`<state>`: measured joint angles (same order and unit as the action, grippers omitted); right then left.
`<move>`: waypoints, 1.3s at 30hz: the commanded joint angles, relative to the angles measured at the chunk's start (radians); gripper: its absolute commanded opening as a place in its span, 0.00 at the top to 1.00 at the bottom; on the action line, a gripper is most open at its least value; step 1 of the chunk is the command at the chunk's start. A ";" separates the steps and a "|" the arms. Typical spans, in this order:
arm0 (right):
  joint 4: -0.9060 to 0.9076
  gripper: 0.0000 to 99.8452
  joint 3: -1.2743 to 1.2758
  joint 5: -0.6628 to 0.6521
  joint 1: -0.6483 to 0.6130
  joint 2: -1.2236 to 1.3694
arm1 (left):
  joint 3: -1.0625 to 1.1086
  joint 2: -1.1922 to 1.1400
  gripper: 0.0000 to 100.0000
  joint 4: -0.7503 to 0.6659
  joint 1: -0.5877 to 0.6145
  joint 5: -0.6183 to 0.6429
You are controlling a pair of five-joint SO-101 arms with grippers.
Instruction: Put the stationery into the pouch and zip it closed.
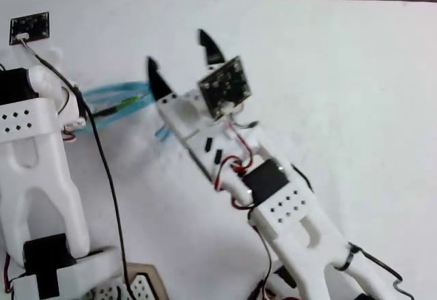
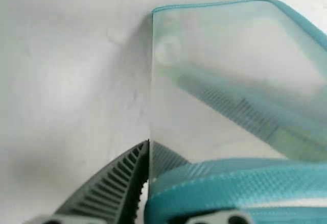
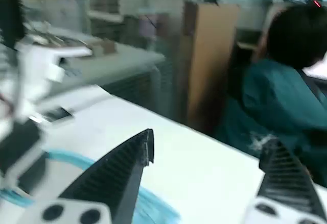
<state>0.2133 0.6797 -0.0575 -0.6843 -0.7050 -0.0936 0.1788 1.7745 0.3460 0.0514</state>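
Note:
The pouch (image 2: 230, 71) is translucent with teal trim and lies flat on the white table. A green and dark pen-like item shows through its wall. My left gripper (image 2: 149, 150) is shut on the pouch's edge, close to the teal zipper band (image 2: 230, 183). From above, the pouch (image 1: 119, 102) sticks out from under the left arm (image 1: 34, 129), with a green item (image 1: 130, 100) inside it. My right gripper (image 1: 181, 64) hovers just right of the pouch, open, with nothing between its black fingers (image 3: 122, 168). A strip of the pouch (image 3: 66, 158) lies below it.
A small black board (image 1: 29, 26) sits at the table's far left corner, with a cable (image 1: 102, 156) running down past the left arm. The white table (image 1: 341, 74) stretches wide to the right. Shelves and a seated person show behind the table's far edge.

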 commanded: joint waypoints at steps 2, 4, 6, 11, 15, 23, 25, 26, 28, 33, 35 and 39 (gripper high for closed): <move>0.211 0.68 0.012 -0.011 0.085 -0.053 | -0.008 -0.018 0.98 -0.011 0.013 0.005; 0.294 0.68 0.048 -0.011 0.101 -0.053 | -0.008 -0.018 0.98 -0.011 0.013 0.005; 0.331 0.68 0.110 -0.011 0.101 -0.047 | -0.008 -0.018 0.98 -0.011 0.013 0.006; 0.209 0.68 0.328 -0.011 0.038 -0.045 | -0.008 -0.018 0.98 -0.012 0.013 0.009; -0.021 0.68 0.473 0.055 -0.016 -0.041 | -0.008 -0.018 0.98 -0.012 0.008 0.009; -0.278 0.68 0.453 0.075 -0.002 0.268 | -0.008 -0.018 0.98 -0.011 0.008 0.009; -0.341 0.68 0.434 0.017 0.025 0.375 | -0.008 -0.018 0.98 -0.009 0.012 0.008; -0.367 0.68 0.422 -0.009 0.036 0.424 | -0.008 -0.018 0.98 -0.008 0.012 0.008; -0.421 0.68 0.393 -0.034 0.051 0.507 | -0.008 -0.018 0.98 -0.006 0.013 0.006; -0.484 0.68 0.296 -0.034 0.045 0.621 | -0.006 -0.018 0.98 -0.006 0.013 0.006; -0.479 0.68 0.276 -0.034 0.041 0.625 | -0.006 -0.018 0.98 -0.006 0.013 0.006; -0.475 0.68 0.282 -0.040 0.031 0.625 | -0.006 -0.018 0.98 -0.009 0.013 0.006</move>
<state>-0.2486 0.9943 -0.0852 -0.6490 -0.0775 -0.0936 0.1788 1.7745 0.3460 0.0514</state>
